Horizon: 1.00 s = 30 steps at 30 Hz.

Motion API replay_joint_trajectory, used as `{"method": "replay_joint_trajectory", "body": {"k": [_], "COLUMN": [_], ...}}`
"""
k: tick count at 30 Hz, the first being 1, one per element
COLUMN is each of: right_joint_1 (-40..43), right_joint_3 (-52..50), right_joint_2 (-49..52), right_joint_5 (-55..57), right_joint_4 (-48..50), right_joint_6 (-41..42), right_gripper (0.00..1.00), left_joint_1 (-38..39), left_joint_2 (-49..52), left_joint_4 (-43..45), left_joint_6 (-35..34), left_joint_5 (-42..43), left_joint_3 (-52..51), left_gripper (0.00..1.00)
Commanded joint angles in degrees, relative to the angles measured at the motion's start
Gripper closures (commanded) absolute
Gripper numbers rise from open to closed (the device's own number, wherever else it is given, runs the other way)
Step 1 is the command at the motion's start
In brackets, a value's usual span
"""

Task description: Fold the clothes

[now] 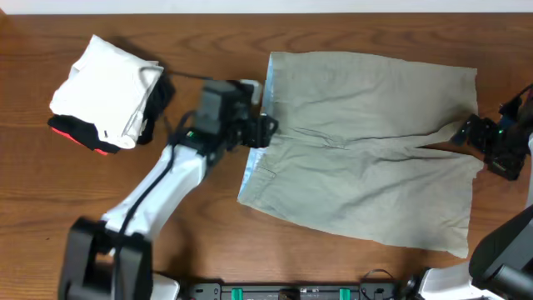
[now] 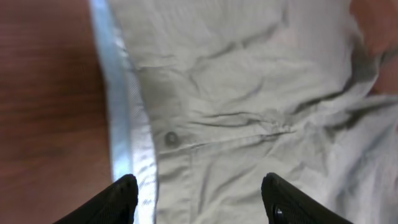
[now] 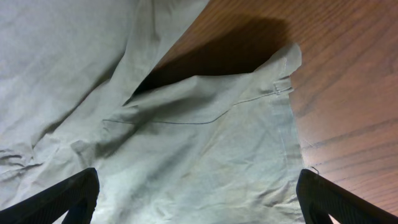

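The khaki trousers [image 1: 366,150] lie spread flat on the wooden table, waistband at the left, leg ends at the right. My left gripper [image 1: 265,131] is open over the waistband, its fingers either side of the button [image 2: 171,139] and the pale waistband lining [image 2: 127,143]. My right gripper [image 1: 466,133] is open over the leg ends at the right edge, where the two legs part. The right wrist view shows a leg hem corner [image 3: 283,74] lifted off the table, with a shadow beneath it.
A pile of folded garments stands at the far left: a white one [image 1: 104,87] on top of black and red ones [image 1: 79,133]. Bare wooden table [image 1: 208,242] lies in front of the trousers.
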State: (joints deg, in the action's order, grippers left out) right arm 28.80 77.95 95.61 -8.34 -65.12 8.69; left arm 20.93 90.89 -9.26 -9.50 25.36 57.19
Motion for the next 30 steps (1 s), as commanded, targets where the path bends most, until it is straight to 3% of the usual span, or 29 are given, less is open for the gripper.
{"method": "replay_joint_trajectory", "body": {"k": [1,10,30], "right_joint_1": [0.3,0.3,0.3], "right_joint_3": [0.9,0.9,0.9], "right_joint_2": [-0.1,-0.1,-0.1], "right_joint_5": [-0.5,-0.5,-0.5], "right_joint_4": [0.0,0.0,0.0], "right_joint_6": [-0.6,-0.6,-0.6], "right_gripper": [0.01,0.01,0.01], "left_joint_1": [1.1,-0.2,0.1], "left_joint_2": [5.7,14.6,20.0], "left_joint_4": [-3.3,-4.4,-2.2], "left_joint_6": [6.0,7.4,7.5], "left_joint_5": [1.0,1.1,1.2], "left_joint_3": [5.4,8.0,8.0], "left_gripper": [0.34,0.34,0.39]}}
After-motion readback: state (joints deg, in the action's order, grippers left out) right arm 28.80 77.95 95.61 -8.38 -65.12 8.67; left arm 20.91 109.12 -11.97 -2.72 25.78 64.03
